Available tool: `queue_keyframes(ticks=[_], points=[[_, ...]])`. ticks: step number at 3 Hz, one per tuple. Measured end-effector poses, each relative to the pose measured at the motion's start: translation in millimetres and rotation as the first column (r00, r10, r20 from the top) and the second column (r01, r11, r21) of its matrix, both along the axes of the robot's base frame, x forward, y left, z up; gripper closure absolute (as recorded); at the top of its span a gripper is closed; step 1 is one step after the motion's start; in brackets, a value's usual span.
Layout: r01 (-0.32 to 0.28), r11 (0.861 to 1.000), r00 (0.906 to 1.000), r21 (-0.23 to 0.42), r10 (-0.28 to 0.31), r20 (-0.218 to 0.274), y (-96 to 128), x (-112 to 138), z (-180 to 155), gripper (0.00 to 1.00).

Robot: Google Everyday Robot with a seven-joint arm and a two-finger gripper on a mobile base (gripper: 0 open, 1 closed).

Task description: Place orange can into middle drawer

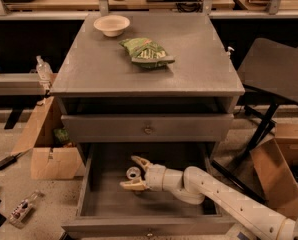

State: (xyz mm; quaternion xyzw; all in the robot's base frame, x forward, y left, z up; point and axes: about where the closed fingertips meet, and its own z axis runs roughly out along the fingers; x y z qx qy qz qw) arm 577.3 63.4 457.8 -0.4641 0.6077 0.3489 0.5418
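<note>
In the camera view, the middle drawer (87, 183) stood pulled well out from the grey cabinet (199, 74), its boxy inside open to the camera and a small round knob (149, 232) on its front edge. The white arm (229, 204) reached into the drawer from its right front corner. The pincer (130, 172) was inside the drawer, left of its middle and low over the drawer floor. Its two cream fingers (139, 161) were spread wide, farther apart than the can is broad, and clamped on nothing.

The orange can (133, 173) was inside the middle drawer, between those spread fingers, with its silver top turned towards the camera. Whether either finger touched it could not be told, nor whether it stood quite upright.

Directly above the middle drawer sat a shallower drawer front (104, 129), shut, with a like knob (148, 130). Higher still above the drawer was the cabinet's top surface. It carried a green snack bag (146, 52) near its middle and a cream bowl (112, 24) at its back left, the two apart from each other.

On the floor to the left of the middle drawer stood an open cardboard box (51, 160), close against the cabinet's side. To the drawer's right and higher up was a dark folding seat (274, 69).
</note>
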Motion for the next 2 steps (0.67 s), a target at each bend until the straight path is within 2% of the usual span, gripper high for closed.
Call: queue_keyframes(ticks=[2], points=[[-0.001, 1.0, 1.0, 0.001, 0.001, 0.0, 0.9, -0.2, 0.1, 0.0]])
